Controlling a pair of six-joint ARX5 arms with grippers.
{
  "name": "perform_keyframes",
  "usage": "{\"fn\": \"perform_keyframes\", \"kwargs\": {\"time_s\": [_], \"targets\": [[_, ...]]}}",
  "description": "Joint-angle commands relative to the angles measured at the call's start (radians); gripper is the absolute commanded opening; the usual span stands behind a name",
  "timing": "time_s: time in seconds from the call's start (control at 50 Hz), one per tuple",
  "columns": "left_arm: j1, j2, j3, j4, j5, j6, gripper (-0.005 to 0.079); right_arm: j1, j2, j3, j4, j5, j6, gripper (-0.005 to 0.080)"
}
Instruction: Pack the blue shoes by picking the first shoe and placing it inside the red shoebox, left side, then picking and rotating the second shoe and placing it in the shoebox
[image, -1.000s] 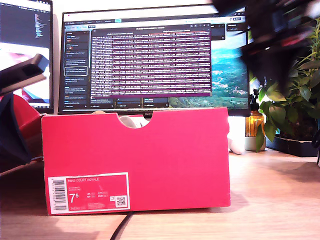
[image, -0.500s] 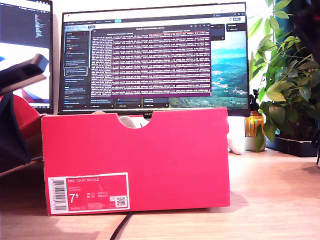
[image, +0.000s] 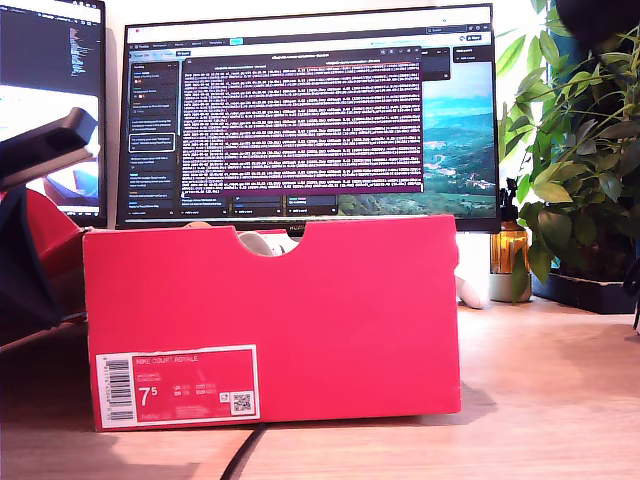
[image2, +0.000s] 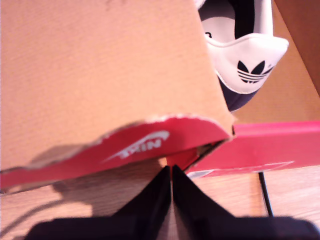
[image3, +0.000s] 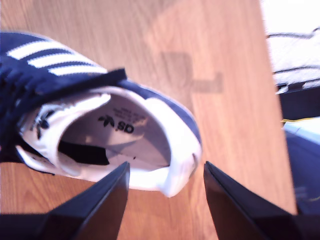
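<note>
Navy shoe (image3: 95, 125) on wooden surface (image3: 220, 60): heel is straddled by second gripper (image3: 166, 187), jaws open; first gripper (image2: 171, 182) is seen closed, empty.

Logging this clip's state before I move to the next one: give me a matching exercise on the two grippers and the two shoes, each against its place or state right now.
Things:
1. my first gripper
2. my second gripper
3. trefoil-heel shoe
4. striped shoe

Places or states:
A. lying on the wooden table
B. jaws shut, holding nothing
C. lying inside the shoebox
D. jaws open, either side of a shoe's heel

Pairs: 1-B, 2-D, 3-C, 4-A
</note>
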Motion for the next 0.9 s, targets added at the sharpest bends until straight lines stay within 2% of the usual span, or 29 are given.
{"fn": "perform_keyframes", "kwargs": {"time_s": [0.0, 0.36, 0.46, 0.52, 0.56, 0.58, 0.6, 0.7, 0.76, 0.88], "targets": [[-0.003, 0.010, 0.011, 0.007, -0.005, 0.004, -0.0019, -0.004, 0.011, -0.037, 0.029, -0.001, 0.101, 0.0431], [-0.003, 0.010, 0.011, 0.007, -0.005, 0.004, -0.0019, -0.064, 0.015, -0.217, 0.200, -0.073, 0.103, 0.0421], [-0.003, 0.010, 0.011, 0.007, -0.005, 0.004, -0.0019, -0.066, 0.015, -0.258, 0.262, -0.094, 0.103, 0.0308], [-0.003, 0.010, 0.011, 0.007, -0.005, 0.004, -0.0019, -0.066, 0.015, -0.280, 0.304, -0.121, 0.104, 0.0146], [-0.003, 0.010, 0.011, 0.007, -0.005, 0.004, -0.0019, -0.066, 0.016, -0.291, 0.326, -0.134, 0.104, 0.0007], [-0.003, 0.010, 0.011, 0.007, -0.005, 0.004, -0.0019, -0.066, 0.016, -0.291, 0.326, -0.143, 0.104, -0.0028], [-0.003, 0.010, 0.011, 0.007, -0.005, 0.004, -0.0019, -0.066, 0.016, -0.291, 0.325, -0.151, 0.104, -0.0003], [-0.003, 0.010, 0.011, 0.007, -0.005, 0.004, -0.0019, -0.067, 0.010, -0.287, 0.331, -0.157, 0.092, -0.0012], [-0.003, 0.010, 0.011, 0.007, -0.005, 0.004, -0.0019, -0.070, 0.003, -0.278, 0.330, -0.156, 0.030, -0.0012], [-0.003, 0.010, 0.011, 0.007, -0.005, 0.004, -0.0019, -0.089, -0.015, -0.241, 0.330, -0.140, -0.192, -0.0012]]}}
